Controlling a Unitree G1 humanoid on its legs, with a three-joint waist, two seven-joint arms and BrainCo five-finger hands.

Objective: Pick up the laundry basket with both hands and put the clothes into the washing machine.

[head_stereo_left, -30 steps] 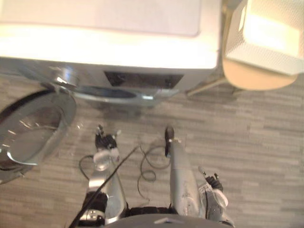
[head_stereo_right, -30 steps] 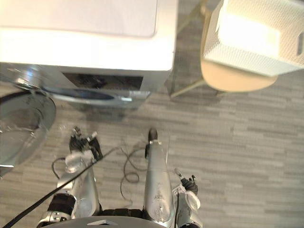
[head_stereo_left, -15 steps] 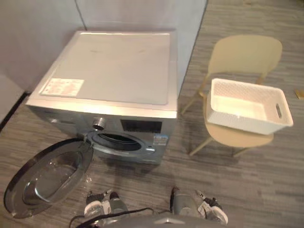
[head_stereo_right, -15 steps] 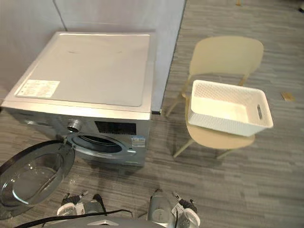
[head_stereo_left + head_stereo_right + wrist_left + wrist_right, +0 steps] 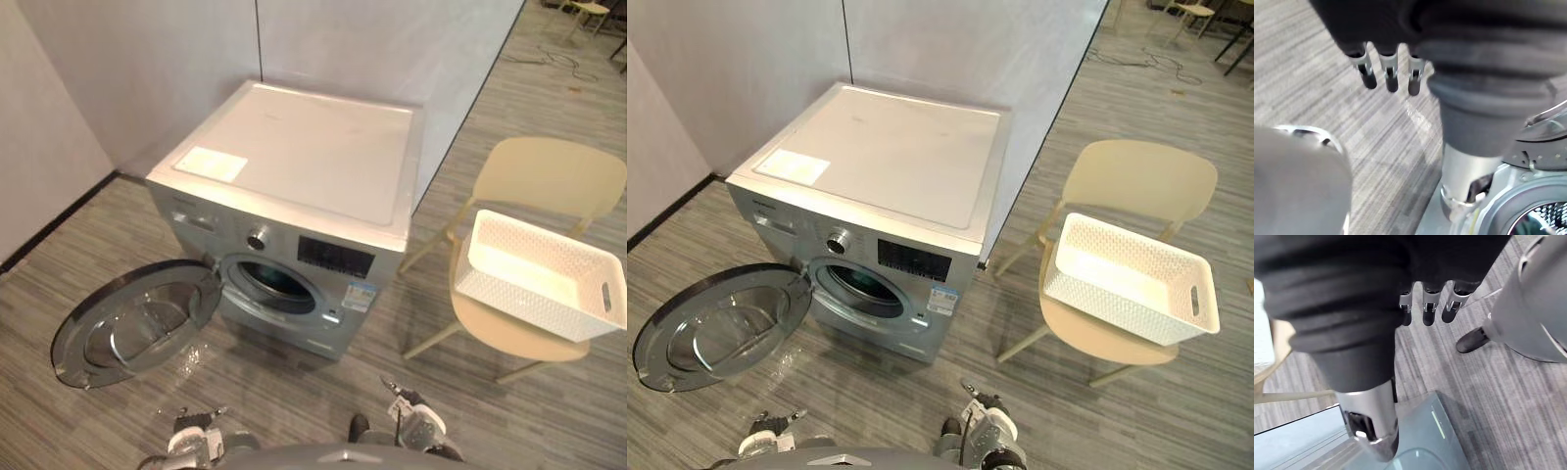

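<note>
My left hand and right hand both hang low near the floor at about 6 o'clock in the head views. In the wrist views, the left fingers and right fingers are straight, apart and holding nothing. The laundry basket lies well apart from both hands at about 2 o'clock, sitting on the seat of a pale chair. My right hand is the nearer one, so I judge the left has further to reach across. The basket's long axis runs roughly from 10 to 4 o'clock. One handle slot shows on the short end at 4 o'clock, while the handle on the opposite short end is turned away from me. The washing machine stands at 12 o'clock with its door swung open toward 9 o'clock and the drum opening clear. The basket's inside looks pale and smooth, and I cannot make out any clothes in it. My hands show above the bottom edge of both head views.
</note>
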